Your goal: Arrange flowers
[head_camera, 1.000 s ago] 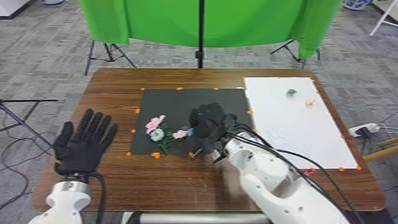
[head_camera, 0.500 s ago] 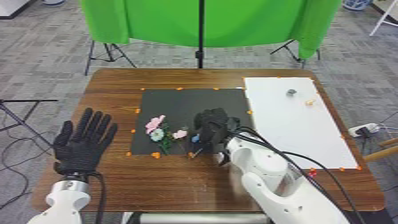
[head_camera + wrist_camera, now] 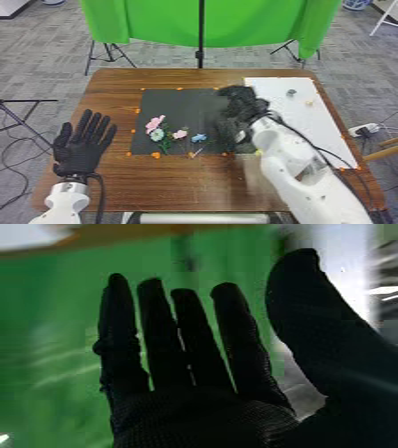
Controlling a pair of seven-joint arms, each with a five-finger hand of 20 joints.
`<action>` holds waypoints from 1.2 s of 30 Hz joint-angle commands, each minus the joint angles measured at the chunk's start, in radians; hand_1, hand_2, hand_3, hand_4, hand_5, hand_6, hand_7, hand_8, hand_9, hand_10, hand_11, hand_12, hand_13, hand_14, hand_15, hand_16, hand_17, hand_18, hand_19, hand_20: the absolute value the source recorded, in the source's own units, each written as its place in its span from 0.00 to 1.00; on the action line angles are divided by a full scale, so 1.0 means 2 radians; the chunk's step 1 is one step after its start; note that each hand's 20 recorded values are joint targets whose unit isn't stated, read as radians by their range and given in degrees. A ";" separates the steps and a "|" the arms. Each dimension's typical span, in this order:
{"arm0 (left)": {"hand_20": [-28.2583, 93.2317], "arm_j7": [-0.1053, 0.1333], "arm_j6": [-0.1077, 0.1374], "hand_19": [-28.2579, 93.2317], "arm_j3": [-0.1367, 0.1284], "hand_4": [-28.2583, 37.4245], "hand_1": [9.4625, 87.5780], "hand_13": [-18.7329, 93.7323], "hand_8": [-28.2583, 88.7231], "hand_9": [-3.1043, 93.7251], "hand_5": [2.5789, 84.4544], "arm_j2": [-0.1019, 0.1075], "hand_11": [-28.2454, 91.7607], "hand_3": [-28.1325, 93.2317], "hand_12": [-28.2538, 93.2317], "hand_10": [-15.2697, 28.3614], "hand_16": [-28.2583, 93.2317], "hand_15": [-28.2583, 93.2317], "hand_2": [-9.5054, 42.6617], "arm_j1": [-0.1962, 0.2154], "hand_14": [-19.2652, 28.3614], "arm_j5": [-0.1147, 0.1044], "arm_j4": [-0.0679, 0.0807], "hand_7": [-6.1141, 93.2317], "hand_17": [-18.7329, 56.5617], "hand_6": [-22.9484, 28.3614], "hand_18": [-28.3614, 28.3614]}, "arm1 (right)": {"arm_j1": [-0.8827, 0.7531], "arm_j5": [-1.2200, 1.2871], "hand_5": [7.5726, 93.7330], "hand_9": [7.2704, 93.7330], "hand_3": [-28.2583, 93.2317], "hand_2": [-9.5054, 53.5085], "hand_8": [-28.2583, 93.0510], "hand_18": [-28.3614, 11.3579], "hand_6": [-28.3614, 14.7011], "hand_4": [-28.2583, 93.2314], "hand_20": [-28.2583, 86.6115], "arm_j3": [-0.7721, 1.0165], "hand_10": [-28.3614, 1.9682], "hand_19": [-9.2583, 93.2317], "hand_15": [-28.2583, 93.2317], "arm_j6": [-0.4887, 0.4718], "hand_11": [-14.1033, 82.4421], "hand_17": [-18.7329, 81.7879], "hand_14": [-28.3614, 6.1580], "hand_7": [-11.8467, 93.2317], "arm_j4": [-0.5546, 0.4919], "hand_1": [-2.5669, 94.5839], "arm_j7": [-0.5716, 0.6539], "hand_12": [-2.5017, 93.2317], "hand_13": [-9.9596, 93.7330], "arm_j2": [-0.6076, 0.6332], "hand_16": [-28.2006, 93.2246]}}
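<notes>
Head view: four flowers lie on the black mat (image 3: 194, 102), left of centre in the frame: a large pink flower (image 3: 155, 122), a pale flower (image 3: 157, 134), a small pink flower (image 3: 179, 134) and, rightmost, the blue flower (image 3: 199, 137). Step in hand, as judged: between placements, the blue flower apparently laid. The right hand (image 3: 242, 101), above the mat's upper right edge, is open and grips nothing; the right wrist view confirms straight fingers (image 3: 158, 334) and a thumb spread apart. The left hand (image 3: 80, 149), lower left, is open. The next move likely calls for collecting another piece from the right side, clear of the laid stems. Orientation: the blue flower's bloom points up the frame; its long axis appears near vertical, the stem slanting towards lower left.
</notes>
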 commanded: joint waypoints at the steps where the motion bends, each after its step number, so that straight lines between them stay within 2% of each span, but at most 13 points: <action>1: 0.32 0.013 0.007 0.50 -0.002 0.00 0.25 0.41 0.16 0.44 0.52 -0.004 0.38 0.85 0.31 0.69 0.18 0.48 0.46 0.021 0.72 -0.007 -0.006 0.16 0.16 0.63 0.73 | 0.061 0.029 0.41 0.38 0.93 0.00 0.13 0.20 0.48 0.00 0.44 0.075 0.30 0.72 0.43 0.020 0.27 0.39 0.32 0.25 0.106 0.44 0.141 0.15 0.43 0.064 0.33; 5: 0.32 0.013 0.006 0.50 -0.003 0.00 0.24 0.41 0.17 0.43 0.52 -0.002 0.38 0.85 0.31 0.69 0.18 0.49 0.47 0.021 0.73 -0.005 -0.006 0.16 0.16 0.63 0.73 | 0.061 0.038 0.40 0.35 0.93 0.00 0.13 0.20 0.48 0.00 0.42 0.098 0.32 0.72 0.42 -0.014 0.26 0.38 0.31 0.25 0.138 0.46 0.144 0.14 0.40 0.074 0.33; 7: 0.32 0.015 0.016 0.50 -0.004 0.00 0.24 0.41 0.17 0.43 0.52 -0.002 0.38 0.86 0.31 0.69 0.18 0.49 0.47 0.022 0.73 -0.006 -0.008 0.16 0.16 0.63 0.73 | 0.071 0.070 0.40 0.34 0.93 0.00 0.13 0.20 0.49 0.00 0.42 0.099 0.33 0.72 0.42 -0.024 0.26 0.37 0.31 0.25 0.152 0.46 0.169 0.14 0.40 0.071 0.33; 12: 0.32 0.016 0.015 0.50 -0.003 0.00 0.25 0.41 0.17 0.44 0.52 -0.001 0.38 0.86 0.31 0.69 0.18 0.48 0.46 0.023 0.73 -0.008 -0.008 0.16 0.16 0.63 0.73 | 0.074 0.067 0.38 0.32 0.95 0.00 0.12 0.20 0.52 0.00 0.41 0.096 0.39 0.71 0.41 -0.072 0.25 0.36 0.32 0.26 0.176 0.49 0.123 0.13 0.40 0.076 0.33; 16: 0.33 0.014 0.024 0.50 -0.001 0.00 0.25 0.41 0.17 0.44 0.52 -0.003 0.38 0.86 0.31 0.69 0.18 0.49 0.46 0.019 0.73 -0.012 -0.006 0.16 0.16 0.63 0.73 | 0.073 0.060 0.39 0.34 0.93 0.00 0.12 0.21 0.54 0.00 0.41 0.086 0.40 0.70 0.42 -0.081 0.25 0.36 0.36 0.27 0.192 0.50 0.112 0.13 0.44 0.071 0.34; 21: 0.33 0.013 0.024 0.50 0.001 0.00 0.25 0.41 0.16 0.44 0.52 -0.003 0.38 0.86 0.31 0.69 0.18 0.49 0.46 0.018 0.72 -0.010 -0.005 0.16 0.16 0.63 0.73 | 0.081 0.027 0.45 0.41 0.86 0.00 0.12 0.22 0.57 0.00 0.41 0.068 0.42 0.70 0.43 -0.061 0.26 0.39 0.42 0.27 0.232 0.55 0.123 0.14 0.51 0.057 0.34; 22: 0.33 0.013 0.026 0.50 0.000 0.00 0.25 0.41 0.16 0.44 0.52 -0.004 0.38 0.86 0.31 0.69 0.18 0.49 0.46 0.019 0.72 -0.008 -0.005 0.16 0.16 0.63 0.73 | 0.084 0.022 0.46 0.42 0.86 0.00 0.11 0.23 0.57 0.00 0.41 0.064 0.43 0.70 0.43 -0.061 0.26 0.39 0.43 0.28 0.243 0.55 0.127 0.14 0.53 0.053 0.34; 24: 0.33 0.010 0.044 0.50 0.001 0.00 0.26 0.41 0.16 0.44 0.53 -0.005 0.38 0.86 0.31 0.69 0.18 0.49 0.46 0.015 0.72 0.013 -0.003 0.16 0.16 0.63 0.73 | 0.089 0.021 0.48 0.45 0.87 0.00 0.11 0.24 0.58 0.00 0.40 0.059 0.42 0.70 0.44 -0.052 0.26 0.40 0.44 0.28 0.258 0.56 0.141 0.14 0.55 0.048 0.34; 25: 0.33 0.010 0.040 0.50 0.002 0.00 0.26 0.41 0.16 0.44 0.53 -0.006 0.38 0.86 0.31 0.69 0.18 0.49 0.46 0.013 0.72 0.011 -0.002 0.16 0.16 0.63 0.73 | 0.090 0.024 0.49 0.46 0.87 0.00 0.11 0.25 0.58 0.00 0.40 0.056 0.42 0.71 0.44 -0.039 0.26 0.41 0.45 0.29 0.262 0.57 0.147 0.14 0.56 0.047 0.34; 26: 0.33 0.009 0.035 0.50 0.002 0.00 0.26 0.41 0.16 0.44 0.53 -0.008 0.38 0.86 0.31 0.69 0.18 0.49 0.46 0.012 0.72 0.008 0.000 0.16 0.16 0.63 0.73 | 0.085 0.025 0.53 0.49 0.87 0.00 0.11 0.26 0.59 0.00 0.41 0.056 0.43 0.73 0.46 -0.021 0.28 0.43 0.47 0.29 0.263 0.57 0.146 0.14 0.59 0.047 0.34; 29: 0.33 0.009 0.036 0.50 0.004 0.00 0.26 0.41 0.16 0.44 0.53 -0.008 0.39 0.86 0.31 0.69 0.18 0.49 0.46 0.013 0.72 0.006 -0.002 0.17 0.16 0.63 0.73 | 0.073 0.014 0.64 0.66 0.86 0.00 0.10 0.27 0.63 0.00 0.43 0.052 0.51 0.78 0.49 0.036 0.35 0.47 0.54 0.32 0.266 0.60 0.132 0.18 0.67 0.051 0.37; 32: 0.33 0.011 0.036 0.50 0.004 0.00 0.26 0.41 0.16 0.44 0.53 -0.009 0.39 0.86 0.31 0.69 0.18 0.49 0.46 0.016 0.72 -0.001 -0.002 0.17 0.16 0.63 0.73 | 0.066 0.007 0.74 0.84 0.76 0.00 0.18 0.24 0.65 0.00 0.50 0.048 0.57 0.82 0.48 0.083 0.27 0.50 0.63 0.40 0.268 0.68 0.120 0.38 0.77 0.055 0.51; 36: 0.33 0.013 0.033 0.50 0.003 0.00 0.26 0.41 0.16 0.44 0.53 -0.008 0.39 0.86 0.31 0.69 0.18 0.49 0.46 0.017 0.72 0.000 -0.003 0.17 0.16 0.63 0.73 | 0.069 0.021 0.82 0.93 0.77 0.00 0.21 0.22 0.66 0.00 0.56 0.043 0.61 0.85 0.50 0.114 0.29 0.53 0.64 0.45 0.250 0.69 0.114 0.47 0.83 0.062 0.58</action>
